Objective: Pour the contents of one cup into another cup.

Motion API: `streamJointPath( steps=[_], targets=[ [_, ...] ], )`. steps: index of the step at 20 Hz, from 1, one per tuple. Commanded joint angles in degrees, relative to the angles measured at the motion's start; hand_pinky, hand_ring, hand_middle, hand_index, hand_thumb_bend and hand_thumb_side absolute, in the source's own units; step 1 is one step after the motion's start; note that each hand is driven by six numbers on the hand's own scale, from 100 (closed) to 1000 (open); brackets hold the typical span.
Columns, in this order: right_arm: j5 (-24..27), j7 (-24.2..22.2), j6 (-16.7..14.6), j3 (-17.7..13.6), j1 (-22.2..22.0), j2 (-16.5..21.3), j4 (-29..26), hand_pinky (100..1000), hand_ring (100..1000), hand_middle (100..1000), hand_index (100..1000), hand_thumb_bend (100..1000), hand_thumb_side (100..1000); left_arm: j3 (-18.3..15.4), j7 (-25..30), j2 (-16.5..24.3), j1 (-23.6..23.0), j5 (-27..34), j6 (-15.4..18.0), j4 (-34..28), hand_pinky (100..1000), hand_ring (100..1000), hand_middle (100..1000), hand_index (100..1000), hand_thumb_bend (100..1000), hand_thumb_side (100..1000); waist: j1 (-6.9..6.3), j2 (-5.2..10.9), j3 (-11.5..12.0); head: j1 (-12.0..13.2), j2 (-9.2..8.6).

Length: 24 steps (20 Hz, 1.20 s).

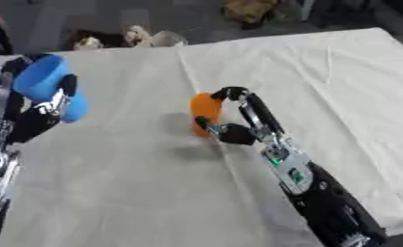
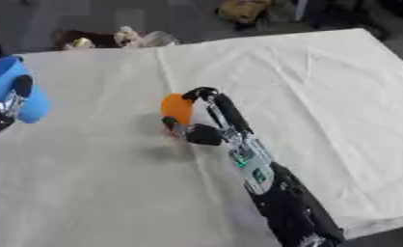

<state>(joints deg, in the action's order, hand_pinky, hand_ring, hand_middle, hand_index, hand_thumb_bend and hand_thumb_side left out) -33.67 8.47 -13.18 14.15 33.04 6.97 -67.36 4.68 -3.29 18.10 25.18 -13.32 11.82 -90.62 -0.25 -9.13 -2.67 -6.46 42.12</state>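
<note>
Black arms with silver joints (green marks on the right forearm (image 1: 293, 173)) end in black fingers.

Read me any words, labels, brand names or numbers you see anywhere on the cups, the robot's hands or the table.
No readable text shows in either view.
Blue cup, held up in the left hand: plain, no label seen.
Orange cup, in the right hand: plain, no label seen.
Right arm: small green patches, too blurred to read.
White tablecloth: no print.
</note>
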Motion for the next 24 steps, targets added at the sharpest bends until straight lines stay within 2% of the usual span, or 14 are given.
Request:
streamJointPath(
  steps=[1,4,8,14,22,23,24],
  targets=[
    [0.5,0.9,0.3,-0.5,1.1,0.7,-3.6,815,869,609,743,531,576,-0.4,0.3,0.7,0.8,0.4,0.0,-0.7,217,100,123,707,100,516,-0.03,0.87,0.0,-0.2,-0.78],
    [0.8,1.4,1.0,-0.6,0.9,1.2,-5.5,813,869,611,746,533,576,-0.4,0.4,0.7,0.8,0.4,0.0,-0.6,217,100,122,708,100,513,0.01,0.84,-0.1,-0.2,-0.76],
    [0.4,1.1,2.0,-1.0,0.4,1.7,-4.0,816,872,614,757,525,620,-0.4,0.5,0.7,0.8,0.4,0.0,-0.6,217,100,122,707,100,512,-0.05,0.85,-0.1,-0.3,-0.77],
    [-0.8,0.2,1.1,-1.5,-0.4,1.9,0.7,819,876,620,766,523,646,-0.4,0.9,0.7,0.8,0.4,0.1,-0.6,218,100,126,704,100,514,-0.17,0.88,-0.2,-0.3,-0.81],
    [-2.0,0.0,0.1,-1.5,0.1,1.2,2.7,821,876,621,768,527,655,-0.4,1.0,0.6,0.7,0.5,0.2,-0.6,219,100,127,704,100,509,-0.21,0.92,0.0,-0.5,-0.85],
    [-2.3,-0.2,0.0,-1.4,0.3,0.9,3.0,821,876,621,768,568,655,-0.4,1.1,0.6,0.8,0.5,0.3,-0.6,219,100,127,704,100,512,-0.21,0.93,0.0,-0.5,-0.84],
    [-2.5,-0.3,-0.1,-1.3,0.5,0.6,3.2,821,876,621,768,527,652,-0.4,1.1,0.6,0.8,0.5,0.3,-0.6,219,100,127,704,100,510,-0.23,0.93,0.1,-0.5,-0.86]
  ],
)
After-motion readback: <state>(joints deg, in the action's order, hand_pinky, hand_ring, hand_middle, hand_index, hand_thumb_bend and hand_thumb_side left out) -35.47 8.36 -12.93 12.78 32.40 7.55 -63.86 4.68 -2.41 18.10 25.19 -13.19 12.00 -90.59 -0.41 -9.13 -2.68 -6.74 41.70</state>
